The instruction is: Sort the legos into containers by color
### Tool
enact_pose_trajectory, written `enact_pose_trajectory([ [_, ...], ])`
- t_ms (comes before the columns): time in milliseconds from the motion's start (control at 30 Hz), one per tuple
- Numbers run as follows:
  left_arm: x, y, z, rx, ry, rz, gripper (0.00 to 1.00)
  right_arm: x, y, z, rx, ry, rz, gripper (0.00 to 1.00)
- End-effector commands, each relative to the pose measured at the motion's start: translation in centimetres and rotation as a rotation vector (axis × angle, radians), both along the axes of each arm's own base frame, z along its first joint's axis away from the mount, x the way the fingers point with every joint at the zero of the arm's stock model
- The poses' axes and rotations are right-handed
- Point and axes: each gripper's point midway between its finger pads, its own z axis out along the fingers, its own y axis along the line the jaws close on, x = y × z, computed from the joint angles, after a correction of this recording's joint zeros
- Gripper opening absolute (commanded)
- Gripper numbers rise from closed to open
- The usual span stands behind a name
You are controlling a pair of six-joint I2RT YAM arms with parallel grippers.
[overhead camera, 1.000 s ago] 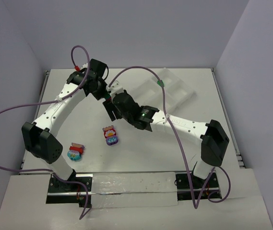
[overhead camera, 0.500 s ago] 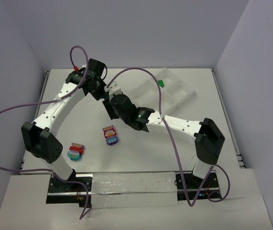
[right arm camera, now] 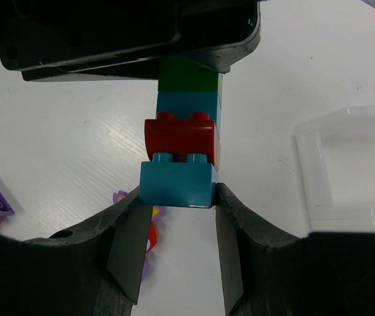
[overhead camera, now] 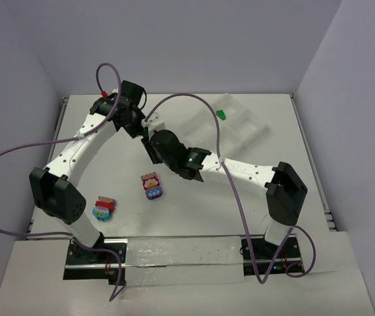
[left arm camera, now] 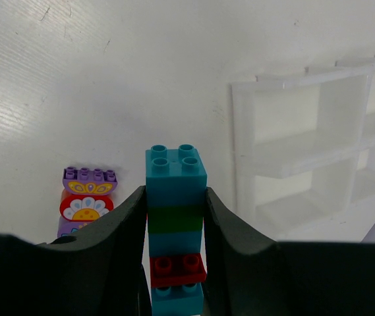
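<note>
- Top view: left gripper (overhead camera: 140, 126) and right gripper (overhead camera: 149, 135) meeting above centre-left table, left of tray (overhead camera: 245, 126). One green brick (overhead camera: 221, 114) in tray; two loose clumps, purple clump (overhead camera: 151, 186) centre, red clump (overhead camera: 103, 209) near left.
- Left wrist: left gripper (left arm camera: 174, 201) clamped on stack (left arm camera: 176, 172); five layers, three teal, one green, one red.
- Right wrist: right gripper (right arm camera: 177, 197) closed on end teal brick of stack (right arm camera: 180, 138). Judged light, rigid, slick; best gripped across flat sides.
</note>
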Motion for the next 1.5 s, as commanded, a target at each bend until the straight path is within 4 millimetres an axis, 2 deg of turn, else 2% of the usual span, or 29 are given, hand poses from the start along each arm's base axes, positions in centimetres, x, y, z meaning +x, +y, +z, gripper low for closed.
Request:
enact_pose_trajectory([
  [0,0.2,-0.1,1.5,-0.032,-0.04,-0.01,0.0,0.8,1.5,2.8,0.11,-0.041,-0.019,0.13],
  [33,0.3,0.1,1.4,-0.029,-0.039,-0.007,0.0,0.8,1.5,2.8,0.112,-0.041,-0.023,0.05],
  [67,0.3,0.3,1.4,-0.027,-0.038,-0.004,0.0,0.7,1.3,2.9,0.114,-0.04,-0.027,0.01],
  [167,0.6,0.7,1.2,-0.021,-0.038,0.006,0.0,0.6,0.9,2.8,0.116,-0.036,-0.037,0.0],
  [400,1.5,1.9,0.7,-0.019,-0.033,0.028,0.0,-0.8,-2.0,1.9,0.114,-0.013,-0.075,0.0],
  [500,1.8,1.9,0.1,-0.021,-0.02,0.03,0.0,-1.6,-3.2,2.2,0.131,-0.007,-0.086,0.0],
  [767,2.4,1.4,-1.5,-0.029,0.0,0.019,0.0,-3.0,-6.4,0.6,0.114,0.025,-0.137,0.0],
  [967,3.0,0.8,-5.5,-0.003,0.046,-0.032,0.0,-3.6,-8.3,-0.6,0.094,0.051,-0.179,0.0],
  [1133,2.9,-0.3,-11.3,-0.007,0.108,-0.106,0.0,-3.9,-9.7,-1.0,0.132,0.095,-0.19,0.0],
  [1300,2.6,-1.1,-13.7,-0.023,0.121,-0.17,0.01,-3.8,-10.6,-1.4,0.149,0.13,-0.196,0.0],
  [1367,2.7,-1.0,-14.0,-0.02,0.114,-0.167,0.06,-3.7,-11.0,-1.5,0.152,0.136,-0.203,0.0],
  [1467,2.5,-0.8,-14.7,-0.002,0.139,-0.17,0.28,-3.3,-11.2,-1.2,0.16,0.135,-0.212,0.0],
])
